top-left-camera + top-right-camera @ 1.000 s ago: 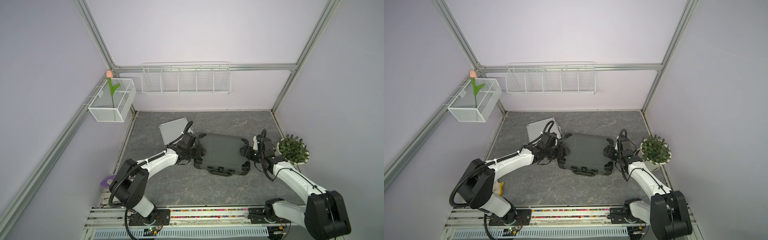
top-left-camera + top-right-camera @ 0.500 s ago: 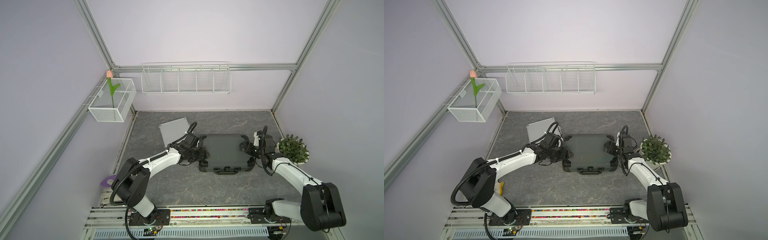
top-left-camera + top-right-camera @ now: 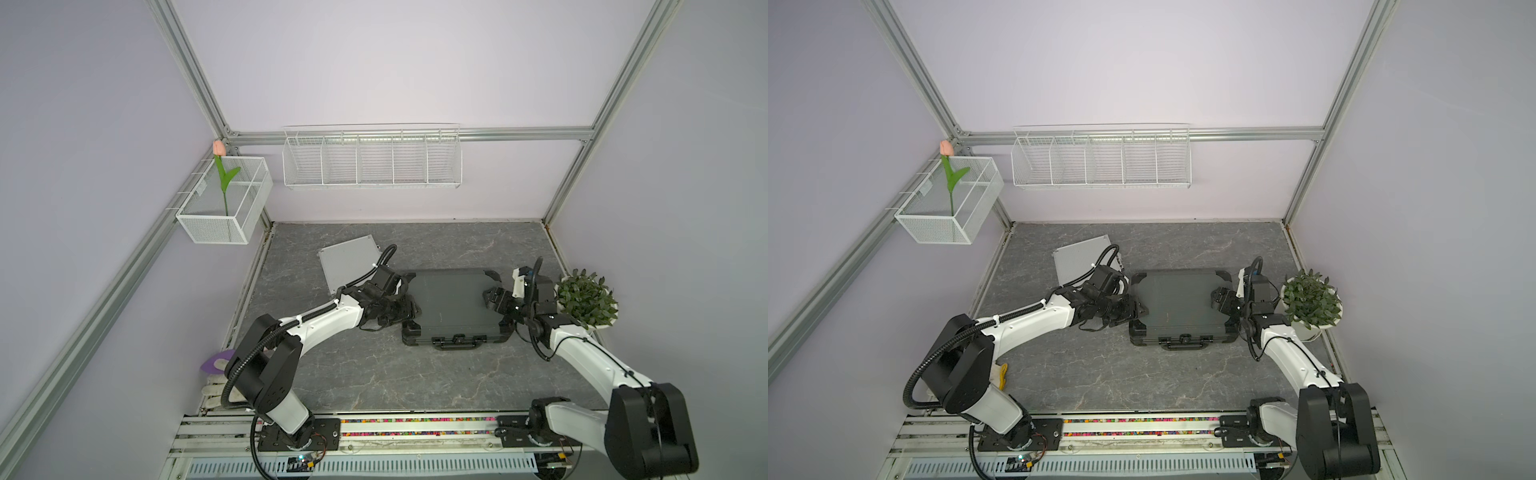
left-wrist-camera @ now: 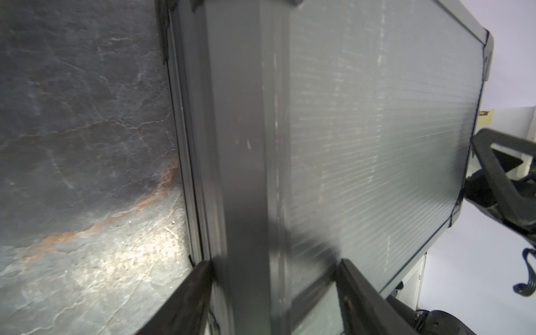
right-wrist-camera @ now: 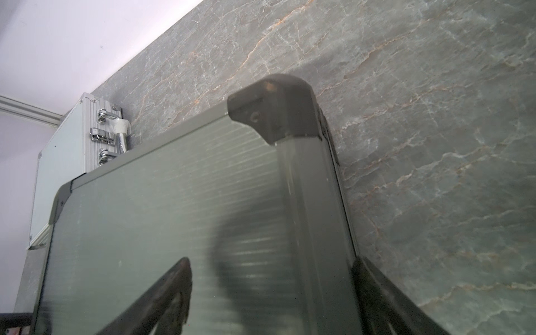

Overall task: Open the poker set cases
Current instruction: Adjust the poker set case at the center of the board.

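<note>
Poker set cases first: the big dark grey case (image 3: 453,303) lies flat on the counter (image 3: 374,374), a bit right of centre in both top views. Its lid is down and its black handle (image 3: 455,341) points at the bottom edge of the frame. The small silver case (image 3: 349,266) lies just up and left of it, also flat and shut. It's partly hidden behind the left arm's cable, so I can't tell if the two cases touch. In the right wrist view you can see the silver one's chrome latches and handle (image 5: 110,136) poking out behind the dark lid's far edge.

The left gripper (image 3: 409,309) is at the dark case's left edge. Its wrist view shows the jaws spread with the case's side wall between them, one finger (image 4: 200,290) low by the wall and the other over the ribbed lid. Honestly I can't tell if it's pinching or just straddling.

Same deal with the right gripper (image 3: 494,301) at the right edge, near the black corner guard (image 5: 275,107). It's spread around the rim, and I can't tell if it has a grip.

Off to the right there's a potted plant (image 3: 586,297), just beside the right arm. Two white wire baskets (image 3: 372,160) hang on the walls higher up, and the left one holds a tulip (image 3: 220,166).
</note>
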Available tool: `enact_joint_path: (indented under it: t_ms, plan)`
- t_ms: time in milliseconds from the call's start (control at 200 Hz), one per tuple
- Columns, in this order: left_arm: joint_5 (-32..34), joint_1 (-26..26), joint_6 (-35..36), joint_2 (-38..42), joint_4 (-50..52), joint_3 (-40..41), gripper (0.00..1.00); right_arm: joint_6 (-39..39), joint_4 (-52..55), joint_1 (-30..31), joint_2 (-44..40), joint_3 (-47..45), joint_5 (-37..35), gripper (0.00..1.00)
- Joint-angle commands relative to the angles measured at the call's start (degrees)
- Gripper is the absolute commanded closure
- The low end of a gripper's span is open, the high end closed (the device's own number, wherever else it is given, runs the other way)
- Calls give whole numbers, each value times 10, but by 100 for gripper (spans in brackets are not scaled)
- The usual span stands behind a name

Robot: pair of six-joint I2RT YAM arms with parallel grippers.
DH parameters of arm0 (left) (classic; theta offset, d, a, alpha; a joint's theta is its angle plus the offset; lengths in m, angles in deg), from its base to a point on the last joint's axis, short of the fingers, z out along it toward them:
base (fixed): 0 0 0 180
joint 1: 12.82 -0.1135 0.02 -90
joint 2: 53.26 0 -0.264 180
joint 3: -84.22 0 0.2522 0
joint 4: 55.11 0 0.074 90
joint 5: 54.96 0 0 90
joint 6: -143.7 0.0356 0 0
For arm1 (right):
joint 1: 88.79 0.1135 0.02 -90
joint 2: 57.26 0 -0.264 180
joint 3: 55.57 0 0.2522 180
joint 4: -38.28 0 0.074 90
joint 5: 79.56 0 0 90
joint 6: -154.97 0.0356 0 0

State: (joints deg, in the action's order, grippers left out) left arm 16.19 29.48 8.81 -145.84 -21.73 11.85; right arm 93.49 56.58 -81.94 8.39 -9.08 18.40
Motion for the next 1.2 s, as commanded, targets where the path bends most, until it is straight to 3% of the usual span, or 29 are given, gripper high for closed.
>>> enact_joint_path:
  t_ms: [0,215,585,1195]
  plan:
    - [-117,65,-8,-41,-80,-2,34,46,72,45,-51,-44,159,16]
    - [-114,78,-17,-46,-91,0,34,86,68,78,-119,-109,168,27]
    - [-103,98,-61,-22,-116,34,34,112,97,110,-181,-144,162,26]
    - [-56,98,-60,31,-91,67,32,139,2,145,-75,-123,193,32]
